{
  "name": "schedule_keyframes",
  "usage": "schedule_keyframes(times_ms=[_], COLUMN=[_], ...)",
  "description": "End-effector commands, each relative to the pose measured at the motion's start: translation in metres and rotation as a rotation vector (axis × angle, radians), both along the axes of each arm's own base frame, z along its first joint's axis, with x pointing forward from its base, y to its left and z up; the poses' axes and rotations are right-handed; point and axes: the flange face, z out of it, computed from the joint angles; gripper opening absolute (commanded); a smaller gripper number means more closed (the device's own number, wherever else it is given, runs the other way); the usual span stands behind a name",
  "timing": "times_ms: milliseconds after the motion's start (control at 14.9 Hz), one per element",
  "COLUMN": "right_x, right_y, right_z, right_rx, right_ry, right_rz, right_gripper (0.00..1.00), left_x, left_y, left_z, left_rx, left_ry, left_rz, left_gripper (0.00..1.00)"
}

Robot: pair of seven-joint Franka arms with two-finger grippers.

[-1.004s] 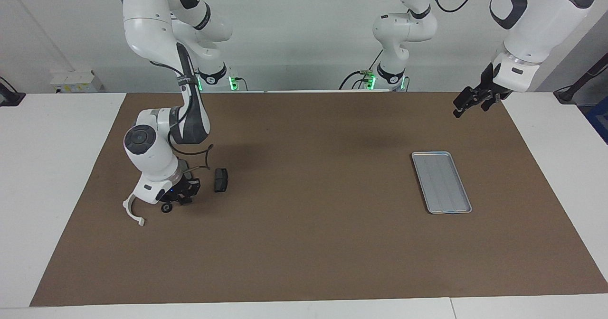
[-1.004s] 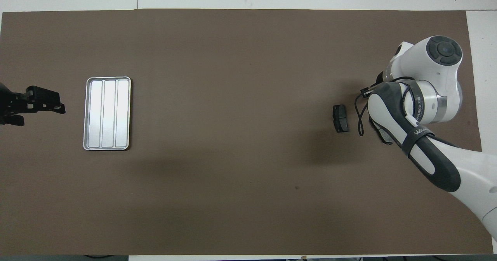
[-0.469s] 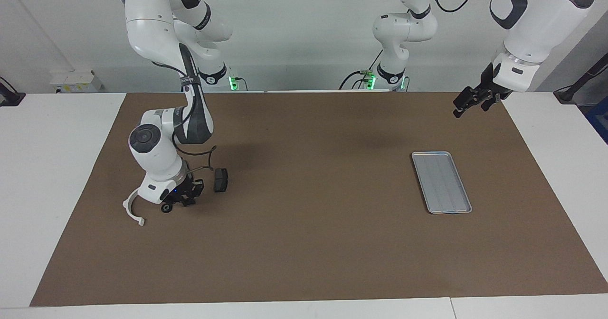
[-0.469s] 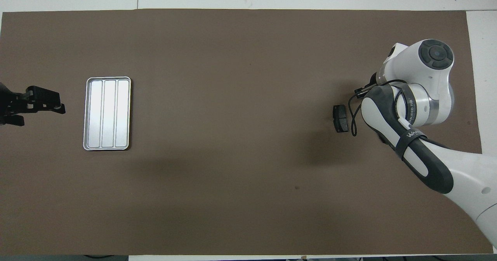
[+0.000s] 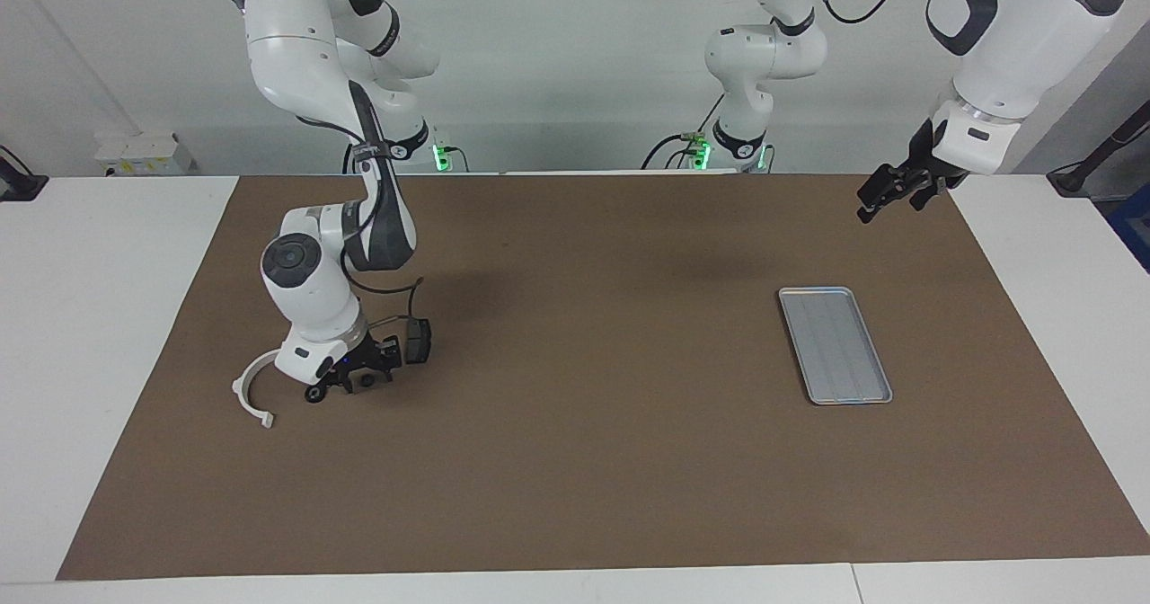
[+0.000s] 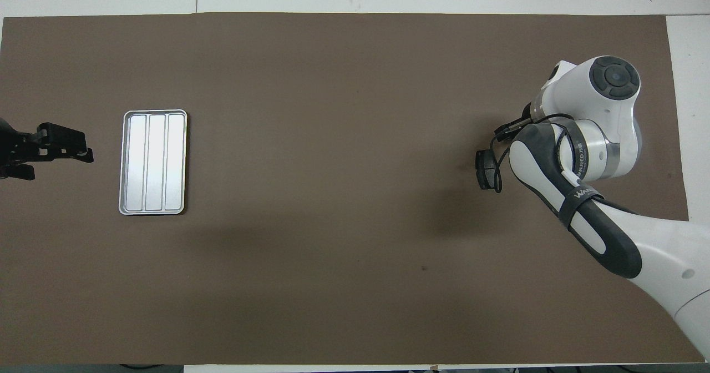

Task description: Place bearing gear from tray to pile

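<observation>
**Silver tray bare, small gear down among the parts**

Brown matting covers most of the white surface [image 5: 81, 334]. On it, toward the left arm's end, lies the tray [image 5: 835, 344], a flat silver-grey metal piece with a raised rim and lengthwise ribs; its ribbed floor shows plainly in the overhead view, with nothing lying in it.

Toward the right arm's end sits the pile. A white half-ring bracket [image 5: 250, 392] rests there with its open side turned toward the middle of the surface. Just beside it, on the mat, is the bearing gear [image 5: 314, 395], a small dark round part. A dark grey brake pad [image 5: 418, 339] lies a little nearer to the robots than the gear, toward the middle of the surface; it also shows in the overhead view, partly crossed by a loose black cable.

The right gripper [image 5: 364, 375] hangs low over the mat between the gear and the brake pad. The gear sits at its edge, and whether a fingertip touches it cannot be told. The jaws stand apart. From overhead, the right arm's white wrist hides the gripper, the gear and the bracket.

The left gripper [image 5: 873, 199] waits in the air over the middle of the mat's edge at its own end, well apart from the tray, jaws spread apart.
</observation>
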Motion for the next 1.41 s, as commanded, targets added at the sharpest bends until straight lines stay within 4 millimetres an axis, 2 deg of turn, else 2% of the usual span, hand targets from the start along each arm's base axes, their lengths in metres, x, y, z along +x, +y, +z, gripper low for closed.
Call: schedule_keyframes(times_ms=[0,134,335,469,737,938,1071,1339], right_x=[0.003,0.006,0.004,-0.006,-0.033,-0.055,-0.064,-0.078], right_y=[0.010,0.012,0.017,0.011,-0.015,-0.025,-0.033,-0.031], right_z=[0.026,0.058,0.122,0.160,0.246,0.298,0.312,0.324], right_rx=[0.016,0.010,-0.012,-0.022,-0.042,-0.050,-0.046,-0.030], right_ry=[-0.037,-0.051,-0.039,-0.043,-0.032,-0.072,-0.091,-0.060], right_rz=[-0.042,-0.079,-0.102,-0.123,-0.137,-0.109,-0.137,-0.170], right_gripper=[1.00,1.00,1.00,1.00,1.00,1.00,1.00,1.00], left_x=[-0.005,-0.005,-0.005,-0.005,-0.005,-0.005,-0.005,-0.005], left_y=[0.001,0.001,0.000,0.001,0.001,0.001,0.001,0.001], left_z=[0.003,0.003,0.003,0.003,0.003,0.003,0.003,0.004], left_rx=[0.003,0.003,0.003,0.003,0.003,0.003,0.003,0.003], left_ry=[-0.002,-0.002,-0.002,-0.002,-0.002,-0.002,-0.002,-0.003], left_rz=[-0.005,-0.004,-0.007,-0.004,-0.005,-0.004,-0.005,-0.005], left_gripper=[1.00,1.00,1.00,1.00,1.00,1.00,1.00,1.00])
